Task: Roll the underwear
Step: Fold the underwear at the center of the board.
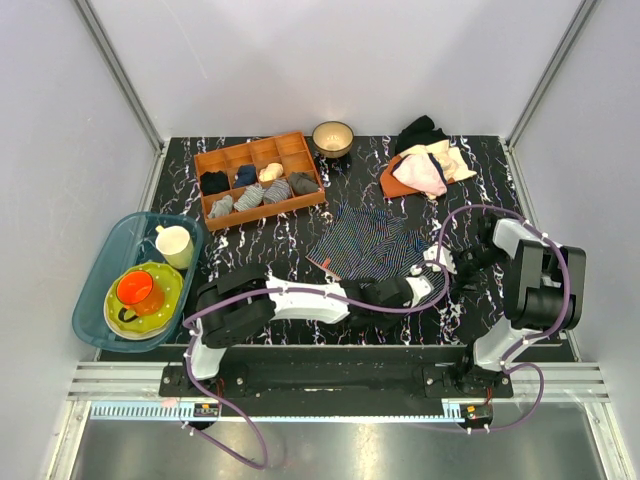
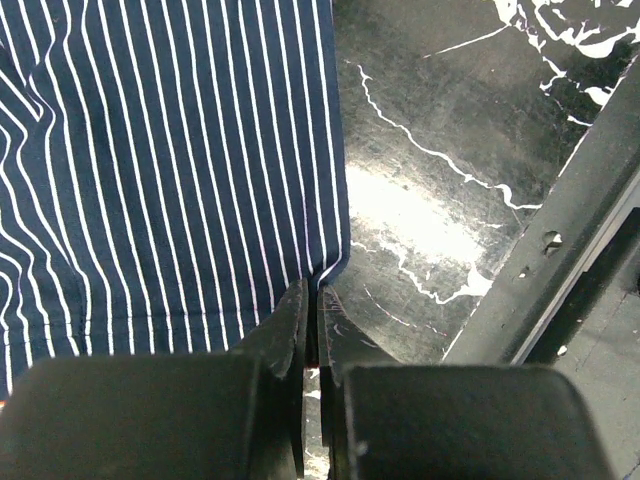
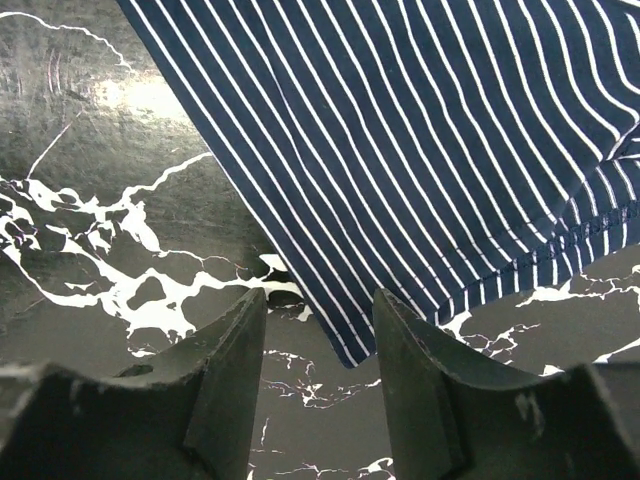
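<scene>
The underwear (image 1: 365,245) is dark navy cloth with pale pinstripes, lying spread on the black marbled table, right of centre. My left gripper (image 1: 425,283) reaches across to the cloth's near right part. In the left wrist view it (image 2: 318,292) is shut on a corner of the underwear (image 2: 170,170). My right gripper (image 1: 452,262) comes in from the right. In the right wrist view it (image 3: 318,312) is open, low over the table, its fingers either side of another corner of the underwear (image 3: 400,150), not touching it.
A wooden compartment tray (image 1: 262,152) with small cloth rolls stands at the back left, with a bowl (image 1: 332,137) beside it. A pile of pink, cream and black garments (image 1: 425,165) lies at the back right. A teal basin (image 1: 95,290) with a cup and plates sits at the left edge.
</scene>
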Motion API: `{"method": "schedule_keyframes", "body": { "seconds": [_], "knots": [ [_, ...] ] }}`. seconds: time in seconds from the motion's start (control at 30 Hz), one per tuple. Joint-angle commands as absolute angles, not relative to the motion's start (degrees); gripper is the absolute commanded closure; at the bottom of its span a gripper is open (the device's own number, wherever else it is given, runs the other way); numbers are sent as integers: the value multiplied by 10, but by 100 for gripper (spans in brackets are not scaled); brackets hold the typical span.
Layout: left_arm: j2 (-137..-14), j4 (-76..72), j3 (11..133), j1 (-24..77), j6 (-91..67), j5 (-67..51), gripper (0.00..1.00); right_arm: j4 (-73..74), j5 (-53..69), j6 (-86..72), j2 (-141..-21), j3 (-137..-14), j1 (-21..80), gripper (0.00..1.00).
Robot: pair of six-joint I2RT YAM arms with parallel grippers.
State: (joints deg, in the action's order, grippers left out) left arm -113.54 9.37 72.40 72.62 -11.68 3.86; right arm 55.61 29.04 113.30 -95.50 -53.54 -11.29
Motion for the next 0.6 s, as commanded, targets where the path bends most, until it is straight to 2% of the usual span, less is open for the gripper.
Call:
{"method": "schedule_keyframes", "body": {
  "seconds": [0.0, 0.17, 0.23, 0.37, 0.57],
  "knots": [
    [-1111, 90, 701, 722, -134, 15, 100, 509, 242, 1192, -966, -521, -110, 50],
    [-1093, 84, 684, 718, -138, 4, 100, 551, 243, 1186, -948, -504, -104, 84],
    [-1083, 77, 671, 719, -138, -15, 100, 581, 250, 1193, -911, -488, -104, 93],
    [-1046, 49, 641, 718, -143, -73, 100, 625, 241, 1204, -834, -453, -104, 99],
    [-1000, 6, 593, 719, -176, -175, 100, 738, 236, 1201, -717, -444, -104, 100]
  ]
}}
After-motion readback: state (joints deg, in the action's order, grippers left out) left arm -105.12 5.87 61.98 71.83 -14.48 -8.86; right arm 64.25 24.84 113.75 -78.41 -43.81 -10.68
